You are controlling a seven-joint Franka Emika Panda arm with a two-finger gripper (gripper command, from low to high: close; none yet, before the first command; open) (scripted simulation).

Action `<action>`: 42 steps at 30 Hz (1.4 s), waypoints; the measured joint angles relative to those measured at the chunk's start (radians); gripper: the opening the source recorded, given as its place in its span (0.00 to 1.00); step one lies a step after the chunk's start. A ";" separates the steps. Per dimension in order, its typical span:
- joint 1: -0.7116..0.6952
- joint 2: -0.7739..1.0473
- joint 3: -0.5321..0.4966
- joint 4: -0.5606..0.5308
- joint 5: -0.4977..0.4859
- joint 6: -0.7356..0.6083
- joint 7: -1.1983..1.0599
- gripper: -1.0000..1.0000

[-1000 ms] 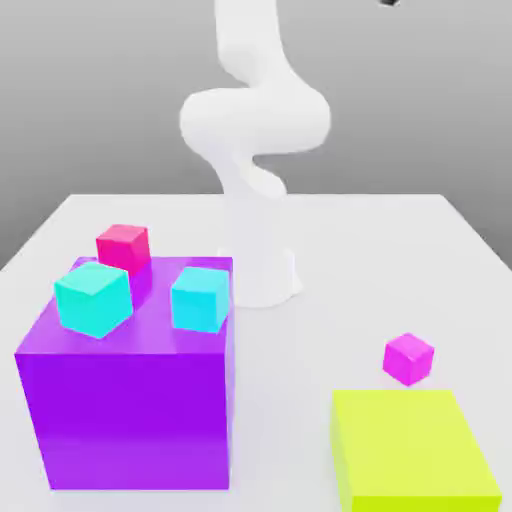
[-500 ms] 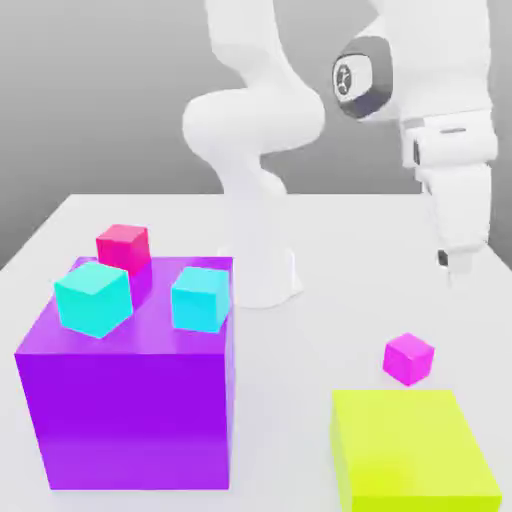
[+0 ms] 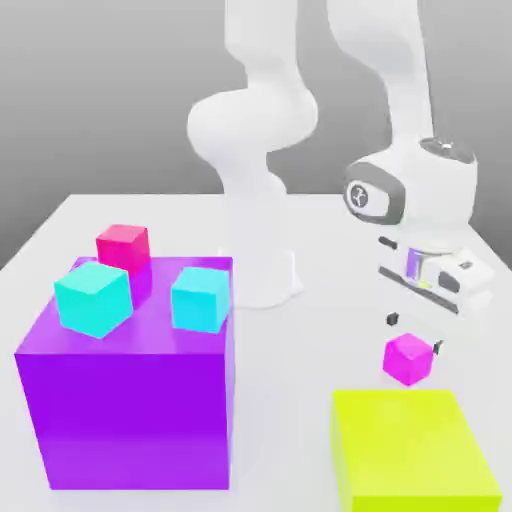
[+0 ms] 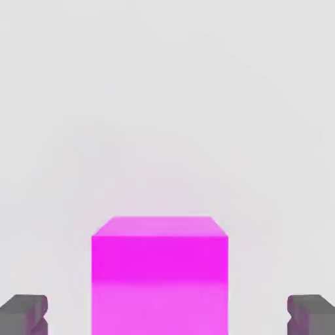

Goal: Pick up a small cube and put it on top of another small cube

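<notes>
Small cube (image 3: 408,359) plain magenta, sharp-edged, one face paler

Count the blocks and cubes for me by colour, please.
Purple block: 1
Yellow block: 1
Cyan cubes: 2
Red cube: 1
Magenta cube: 1
Total: 6

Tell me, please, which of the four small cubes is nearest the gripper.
The magenta cube: it sits on the table below the open gripper, the others on the purple block.
</notes>
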 joint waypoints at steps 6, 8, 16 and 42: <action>0.007 0.064 -0.008 0.011 -0.003 0.051 0.002 0.00; 0.008 0.078 -0.010 0.013 -0.004 0.062 0.003 0.00; 0.004 -0.162 0.001 -0.028 0.021 -0.136 -0.015 0.00; -0.902 -0.922 -0.359 0.189 -0.219 -1.088 0.546 0.00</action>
